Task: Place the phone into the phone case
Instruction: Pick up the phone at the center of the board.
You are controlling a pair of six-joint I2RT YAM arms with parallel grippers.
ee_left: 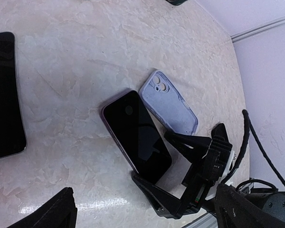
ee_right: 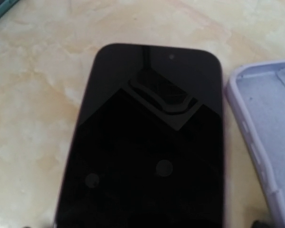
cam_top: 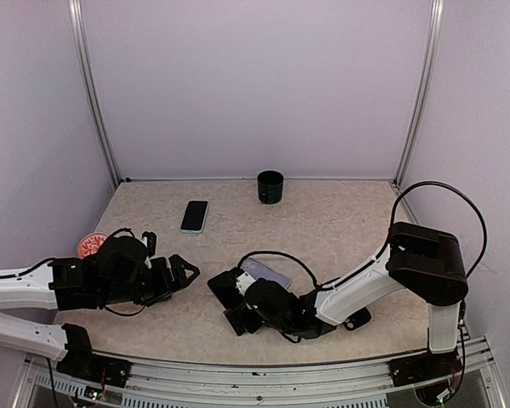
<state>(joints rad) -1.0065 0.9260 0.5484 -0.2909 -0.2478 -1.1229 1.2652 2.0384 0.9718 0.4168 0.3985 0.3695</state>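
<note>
A dark phone (cam_top: 223,289) lies screen up on the table, with an empty lilac phone case (cam_top: 267,273) right beside it. In the left wrist view the phone (ee_left: 135,135) and the case (ee_left: 168,101) lie edge to edge. My right gripper (cam_top: 231,303) is low on the table, open, and its black fingers (ee_left: 187,142) straddle the phone's near end. The right wrist view is filled by the phone (ee_right: 147,156), with the case (ee_right: 268,137) at the right edge. My left gripper (cam_top: 185,272) is open and empty, hovering left of the phone.
A second dark phone (cam_top: 195,216) lies further back on the left and is out of the left wrist view (ee_left: 4,95). A black cup (cam_top: 270,186) stands at the back wall. A red round object (cam_top: 91,245) sits at the left edge.
</note>
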